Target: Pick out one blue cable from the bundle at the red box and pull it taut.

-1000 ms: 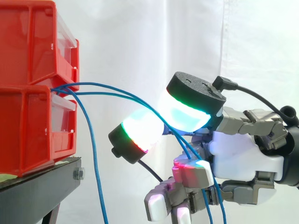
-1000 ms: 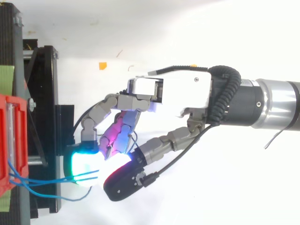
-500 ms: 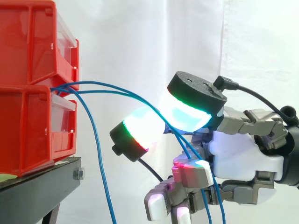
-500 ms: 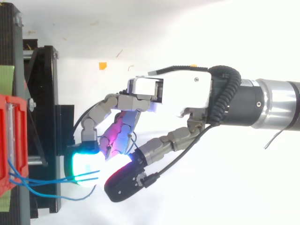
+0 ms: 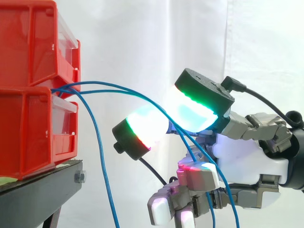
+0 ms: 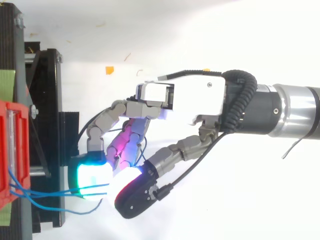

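Two stacked red bins (image 5: 28,85) stand on a black stand (image 5: 42,190) at the left. Blue cables (image 5: 118,90) come out between the bins and arc to the right. Two of them run in between two glowing pads (image 5: 145,126) of my hand (image 5: 247,161), then drop past the lower curled fingers. A third blue cable (image 5: 99,152) hangs loose, straight down beside the bins. From above, my hand (image 6: 195,100) reaches left with its fingers curled, the two pads pressed together on the cables (image 6: 45,191) near the bins (image 6: 12,150).
The black stand (image 6: 47,100) juts out under the bins toward my fingers. A white curtain fills the background. A small orange scrap (image 6: 109,69) lies on the white floor above the hand.
The upper dark-backed pad has tipped up and moved slightly away from the other pad. The cables below the pads have slid a little to the right. The loose hanging cable has swung slightly.
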